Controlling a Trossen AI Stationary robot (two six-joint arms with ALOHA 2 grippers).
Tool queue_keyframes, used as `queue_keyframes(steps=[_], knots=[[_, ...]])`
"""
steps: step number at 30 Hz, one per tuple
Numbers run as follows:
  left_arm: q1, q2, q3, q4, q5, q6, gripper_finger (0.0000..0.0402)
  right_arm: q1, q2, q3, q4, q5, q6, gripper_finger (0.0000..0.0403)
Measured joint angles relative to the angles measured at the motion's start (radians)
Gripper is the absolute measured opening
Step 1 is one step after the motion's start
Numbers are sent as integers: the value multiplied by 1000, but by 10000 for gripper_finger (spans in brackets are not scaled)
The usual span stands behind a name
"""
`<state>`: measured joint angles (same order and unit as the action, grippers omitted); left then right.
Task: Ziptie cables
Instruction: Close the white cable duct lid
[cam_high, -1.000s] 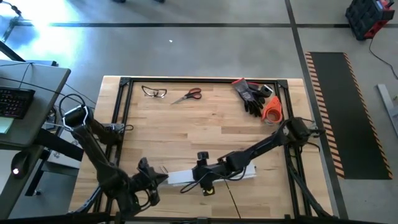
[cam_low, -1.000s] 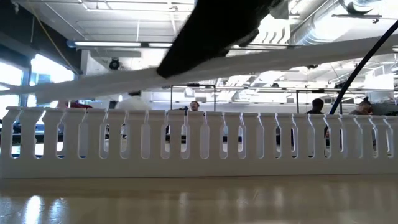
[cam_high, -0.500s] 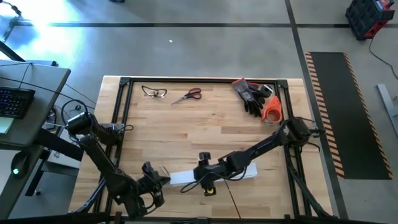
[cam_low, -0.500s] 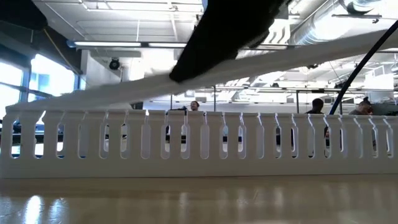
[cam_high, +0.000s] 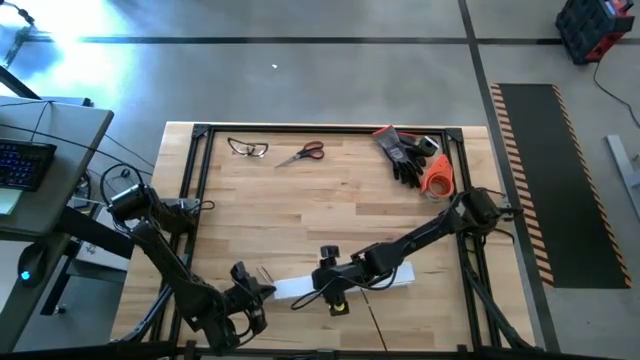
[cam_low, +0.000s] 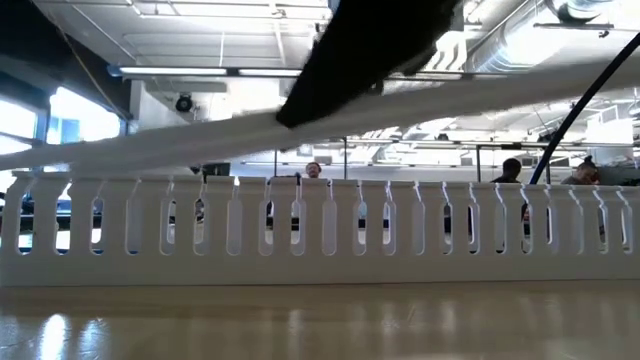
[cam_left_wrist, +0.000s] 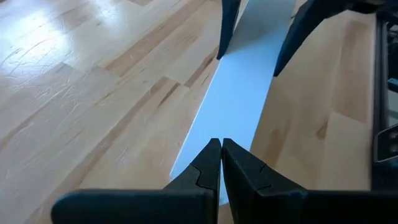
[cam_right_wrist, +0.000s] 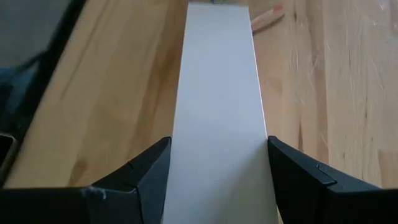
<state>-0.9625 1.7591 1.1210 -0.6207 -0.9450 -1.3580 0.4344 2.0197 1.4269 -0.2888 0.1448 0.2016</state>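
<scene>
Holding: right hand (cam_right_wrist: 217, 180) grips the white strip (cam_right_wrist: 219, 93), one finger on each edge, above the channel (cam_low: 320, 235).
Left hand: (cam_left_wrist: 221, 155) fingers pressed together at the strip's near end, gripping nothing I can make out.
Channel: slotted, on the table (cam_high: 330, 200) near its front edge; contents can't be seen.
Cables: dark ones visible along the arms in the high view.

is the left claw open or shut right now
Shut. In the left wrist view, the left claw has its two dark fingertips pressed together with no gap, at the near end of the white strip.
</scene>
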Motion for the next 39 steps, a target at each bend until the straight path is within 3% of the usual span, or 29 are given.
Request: queue_keyframes(steps=[16,22,27,33,39], knots=[[70,113,-2,108,79,53,0,5,6,-3,-15,-5,0,207],[101,111,-69,290,114,162,0,5,6,-3,-34,-7,1,207],[108,107,-128,388,117,166,0,10,21,-4,-48,-7,8,206],[108,100,-141,389,120,166,0,14,30,-4,-51,8,26,206],[129,56,-98,369,118,304,0,13,31,-4,-39,10,26,205]])
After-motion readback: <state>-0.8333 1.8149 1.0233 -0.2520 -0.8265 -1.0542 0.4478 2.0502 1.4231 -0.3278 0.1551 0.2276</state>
